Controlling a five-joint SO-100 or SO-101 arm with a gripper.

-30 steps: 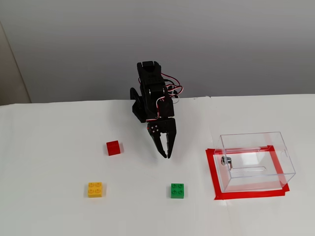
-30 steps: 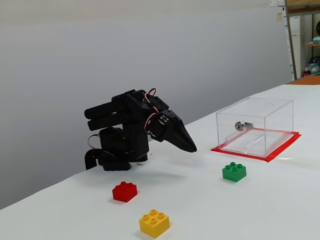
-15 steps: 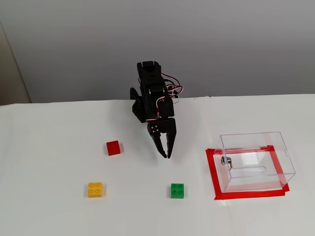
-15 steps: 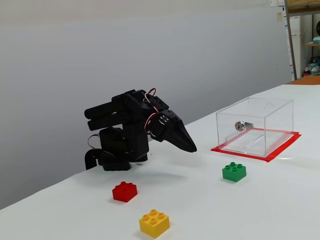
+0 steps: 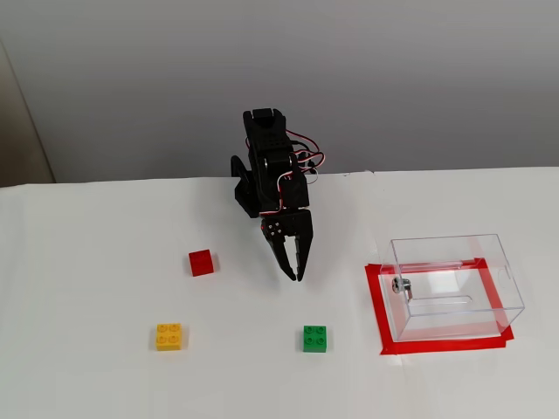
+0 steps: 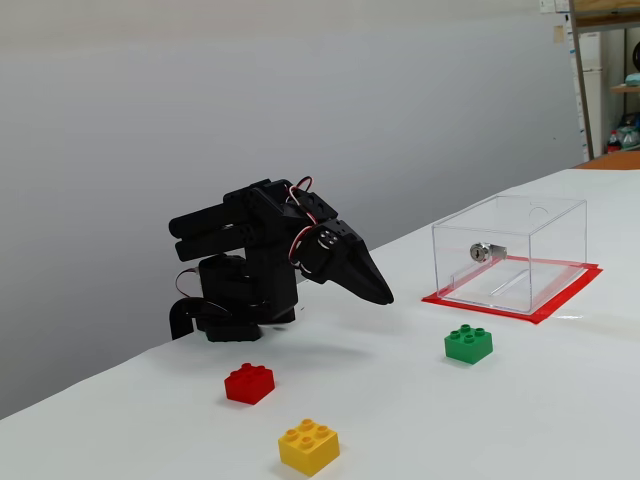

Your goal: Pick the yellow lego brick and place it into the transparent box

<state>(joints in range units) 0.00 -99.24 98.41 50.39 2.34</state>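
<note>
Yellow lego brick at rest on surface, studs up, square, no long axis.
Lying well apart from hand, to its lower left in that fixed view; hand closed, empty, raised off the surface.

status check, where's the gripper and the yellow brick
Gripper shut, empty, off the table. Yellow lego brick untouched, transparent box empty. Red brick near the path, not blocking.

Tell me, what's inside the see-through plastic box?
No bricks. The clear plastic box looks empty in both fixed views: only its small metal knob shows on the wall, and red tape marks the white table underneath. Nothing hides its inside.
</note>
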